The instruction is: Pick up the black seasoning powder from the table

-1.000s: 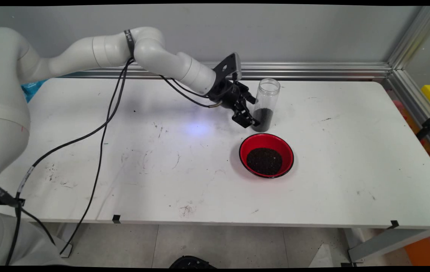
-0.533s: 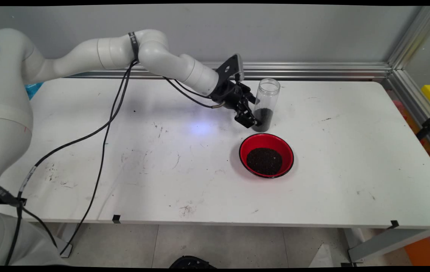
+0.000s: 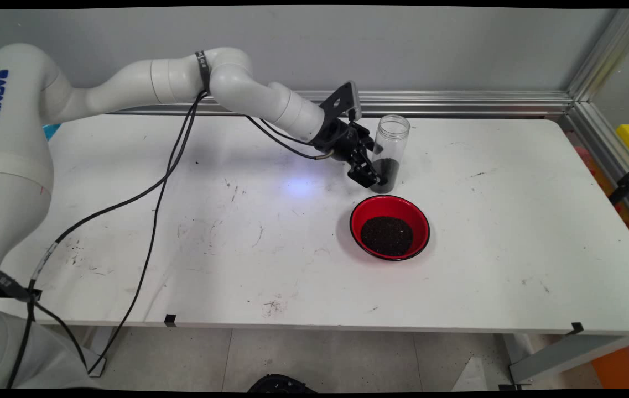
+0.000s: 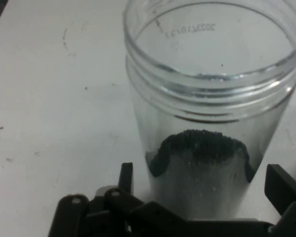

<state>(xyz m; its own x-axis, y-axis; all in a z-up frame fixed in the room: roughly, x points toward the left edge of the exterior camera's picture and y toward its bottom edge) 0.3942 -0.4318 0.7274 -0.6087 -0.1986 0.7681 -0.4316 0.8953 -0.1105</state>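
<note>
Two end effector fingers flanking jar.

The scene is evenly and brightly lit from above. Soft shadows are cast on the counter beneath the gripper. The jar beyond it is rendered slightly soft.

Jar upright between open hand fingers; red bowl just nearside; bare table rightward.
</note>
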